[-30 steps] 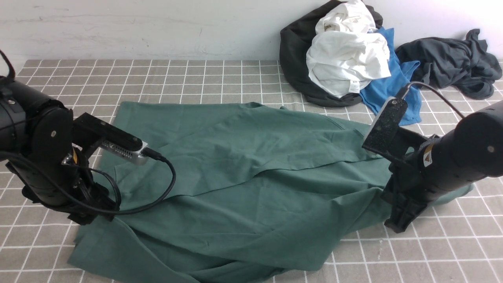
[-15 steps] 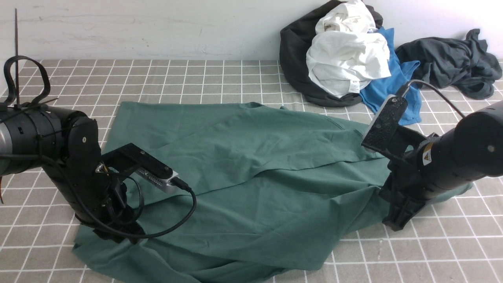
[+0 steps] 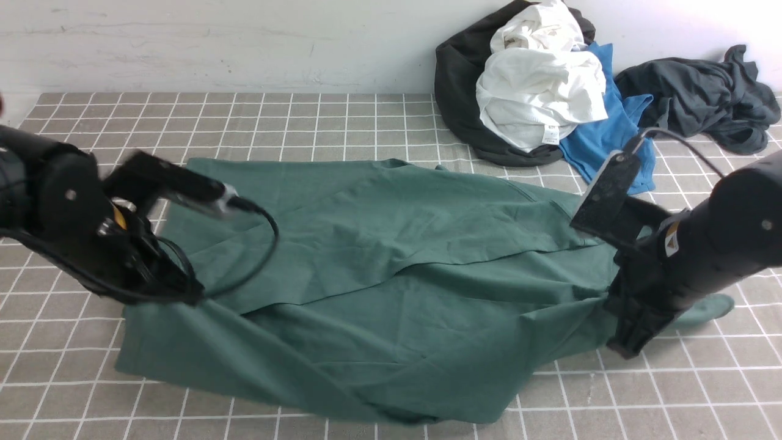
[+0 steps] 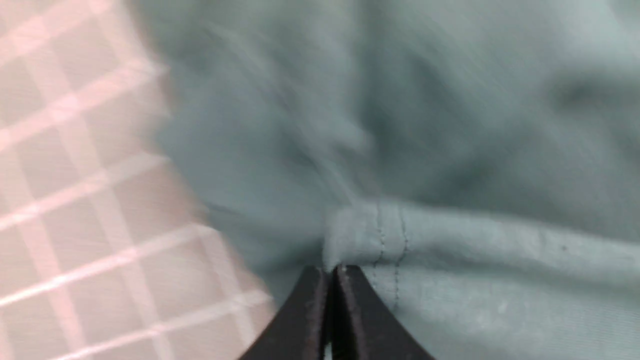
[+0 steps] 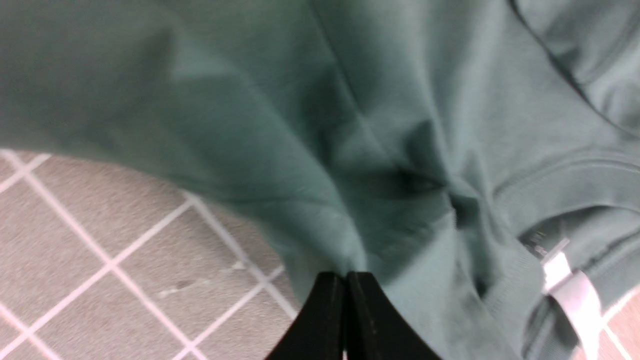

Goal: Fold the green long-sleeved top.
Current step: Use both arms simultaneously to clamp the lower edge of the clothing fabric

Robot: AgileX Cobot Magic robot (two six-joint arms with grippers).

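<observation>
The green long-sleeved top (image 3: pixel 391 263) lies spread across the middle of the checked table, partly doubled over itself. My left gripper (image 3: pixel 180 296) is at its left edge. In the left wrist view that gripper (image 4: pixel 332 270) is shut on a stitched hem of the top (image 4: pixel 450 240). At the top's right end, my right gripper (image 3: pixel 626 348) points down. The right wrist view shows it (image 5: pixel 346 275) shut on a bunch of green fabric (image 5: pixel 325 125), close to the ribbed neck and its white label (image 5: pixel 570 285).
A heap of clothes sits at the back right against the wall: a black garment (image 3: pixel 458 79), a white one (image 3: pixel 537 91), a bright blue T-shirt (image 3: pixel 605 140) and a dark grey one (image 3: pixel 702 98). Grey checked cloth (image 3: pixel 305 122) covers the table.
My left gripper dropped onto the top's left edge, shut on the hem, then began to rise with it, lifting the near-left fabric. The right arm stayed almost in place with its hold.
</observation>
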